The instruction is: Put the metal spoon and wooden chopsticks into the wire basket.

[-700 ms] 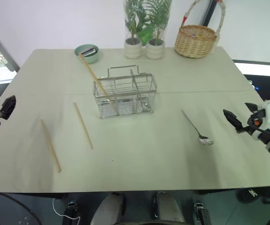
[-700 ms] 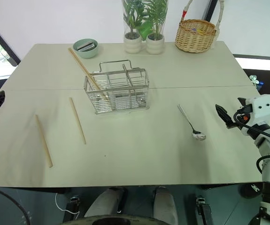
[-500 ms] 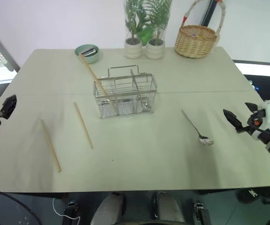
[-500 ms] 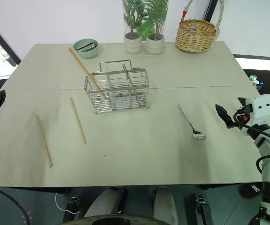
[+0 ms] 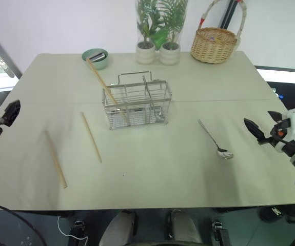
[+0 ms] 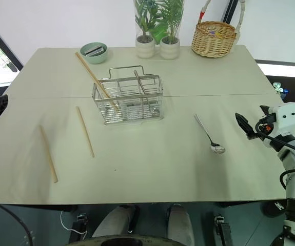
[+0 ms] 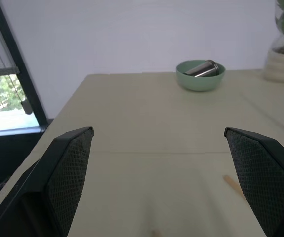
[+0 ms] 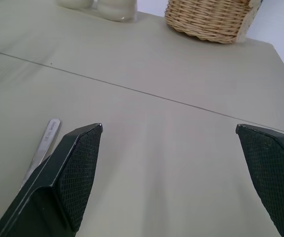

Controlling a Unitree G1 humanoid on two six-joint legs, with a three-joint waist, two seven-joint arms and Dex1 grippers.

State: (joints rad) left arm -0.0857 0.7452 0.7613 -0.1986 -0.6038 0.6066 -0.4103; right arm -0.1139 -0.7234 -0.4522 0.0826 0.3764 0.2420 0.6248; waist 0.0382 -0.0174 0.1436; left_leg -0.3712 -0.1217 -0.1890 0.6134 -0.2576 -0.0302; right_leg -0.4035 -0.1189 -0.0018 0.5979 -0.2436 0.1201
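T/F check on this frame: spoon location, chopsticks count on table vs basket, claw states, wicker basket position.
1. The metal spoon is in the wire basket. False: it lies on the table, on the basket's right.
2. One wooden chopstick leans in the wire basket. True.
3. Two chopsticks lie on the table. True.
4. The right claw holds the spoon. False: open, empty.
5. The left claw is open. True.

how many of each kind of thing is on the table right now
chopsticks: 3
spoon: 2
wire basket: 1
wicker basket: 1
green bowl: 1
plant vases: 2
total: 10
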